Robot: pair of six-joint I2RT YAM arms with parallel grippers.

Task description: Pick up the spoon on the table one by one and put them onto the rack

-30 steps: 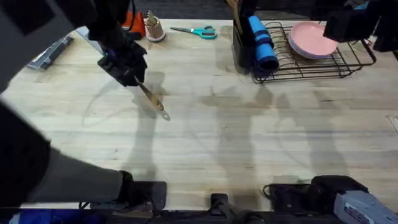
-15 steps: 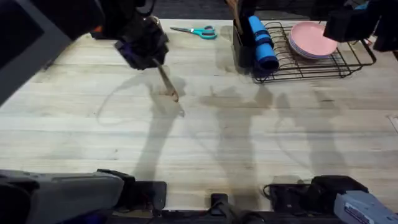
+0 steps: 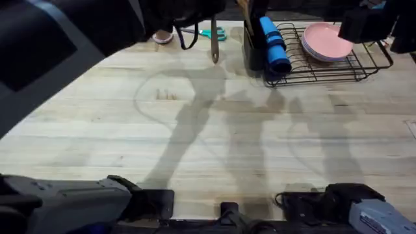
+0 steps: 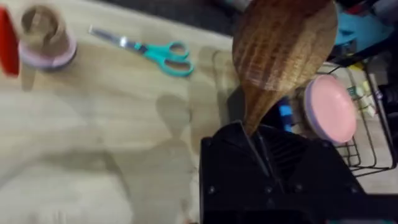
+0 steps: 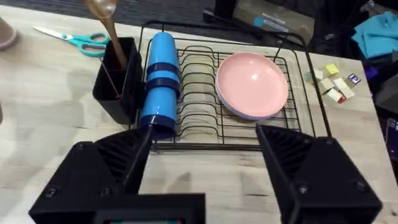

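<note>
Pale plank bench (image 3: 214,143), seen from overhead, with the rack (image 3: 338,68) standing at its far right. The left hand (image 4: 264,146) is carrying the spoon (image 4: 283,53) clear of the bench: a second ago it was holding the spoon low over the far-left boards, and now it is hanging near the far edge, just left of the rack's black holder (image 5: 118,78). The jaws are clamping the handle, bowl pointing away from the wrist. The transfer is judged nearly complete; lowering into the holder remains. The holder is already keeping one wooden spoon (image 5: 106,18) upright. A blue cylinder (image 5: 158,81) is lying in the rack beside it, and pink plates (image 5: 252,84) are leaning in the wires. The right hand (image 5: 205,165) is hovering near the rack, jaws wide, holding nothing. Teal scissors (image 4: 152,50) are lying just left of the holder.
</note>
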